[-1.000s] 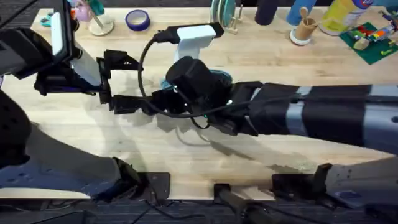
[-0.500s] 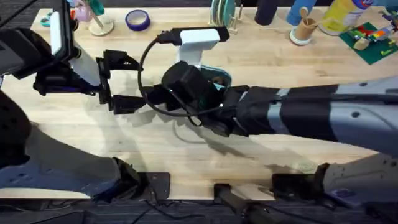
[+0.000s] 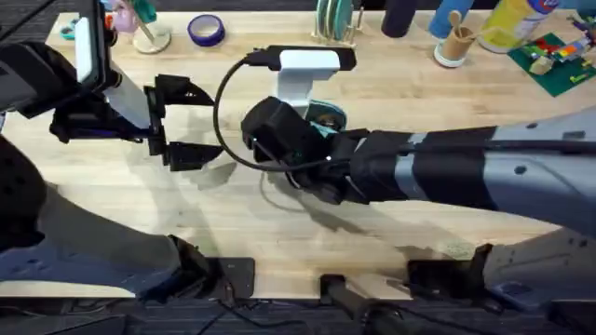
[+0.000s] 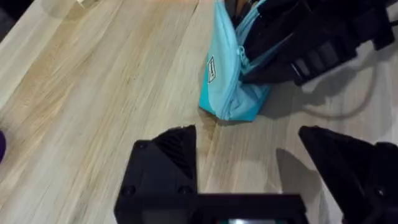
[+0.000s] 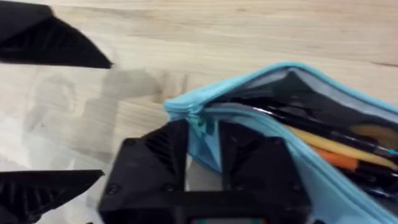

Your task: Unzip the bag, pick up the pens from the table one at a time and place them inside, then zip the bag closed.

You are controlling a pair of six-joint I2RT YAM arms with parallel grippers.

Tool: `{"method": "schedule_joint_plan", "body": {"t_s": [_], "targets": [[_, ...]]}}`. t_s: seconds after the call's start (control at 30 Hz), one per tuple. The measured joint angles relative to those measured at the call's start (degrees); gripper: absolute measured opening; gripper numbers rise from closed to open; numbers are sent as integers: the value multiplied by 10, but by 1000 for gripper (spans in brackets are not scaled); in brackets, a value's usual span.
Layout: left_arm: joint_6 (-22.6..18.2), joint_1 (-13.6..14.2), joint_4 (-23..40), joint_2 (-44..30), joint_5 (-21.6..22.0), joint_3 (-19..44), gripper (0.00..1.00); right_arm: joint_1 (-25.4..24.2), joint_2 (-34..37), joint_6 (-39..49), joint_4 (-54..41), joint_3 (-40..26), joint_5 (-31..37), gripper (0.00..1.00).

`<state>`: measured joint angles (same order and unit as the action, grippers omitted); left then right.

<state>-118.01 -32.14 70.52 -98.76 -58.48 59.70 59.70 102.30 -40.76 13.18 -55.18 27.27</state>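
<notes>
The light blue bag (image 5: pixel 267 81) lies on the table (image 3: pixel 391 84) with its zipper open. Inside it I see an orange pen (image 5: pixel 339 158) and a yellow pen (image 5: pixel 317 140) among dark shapes. My right gripper (image 5: pixel 202 146) is closing on the bag's near end, at the zipper tab (image 5: pixel 198 121). In the overhead view the right gripper (image 3: pixel 253 141) reaches across the middle and covers most of the bag (image 3: pixel 328 117). My left gripper (image 4: pixel 249 155) stands open a short way from the bag's end (image 4: pixel 227 84), holding nothing.
Along the far edge stand a purple tape roll (image 3: pixel 206 30), a plate rack (image 3: pixel 335 20), a dark bottle (image 3: pixel 400 14), a cup of wooden utensils (image 3: pixel 454 42) and green building bricks (image 3: pixel 557 63). Bare wood lies in front of the arms.
The right arm's wrist has shifted to the right and a little farther back, now closing on the bag's end. The left arm has not moved.
</notes>
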Motion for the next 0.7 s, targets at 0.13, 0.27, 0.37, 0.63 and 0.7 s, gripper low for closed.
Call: {"method": "schedule_joint_plan", "body": {"t_s": [0.13,0.27,0.37,0.63,0.7], "targets": [[0,0,0,0,0,0,993,-2,0,-14,-11,0,9,60],[0,0,0,0,0,0,994,-2,0,-18,-13,0,11,32],[0,0,0,0,0,0,994,-2,0,-20,-13,-1,11,32],[0,0,0,0,0,0,994,-2,-8,4,-16,-1,10,32],[0,0,0,0,0,0,994,-2,-23,22,-19,-1,6,32]]}}
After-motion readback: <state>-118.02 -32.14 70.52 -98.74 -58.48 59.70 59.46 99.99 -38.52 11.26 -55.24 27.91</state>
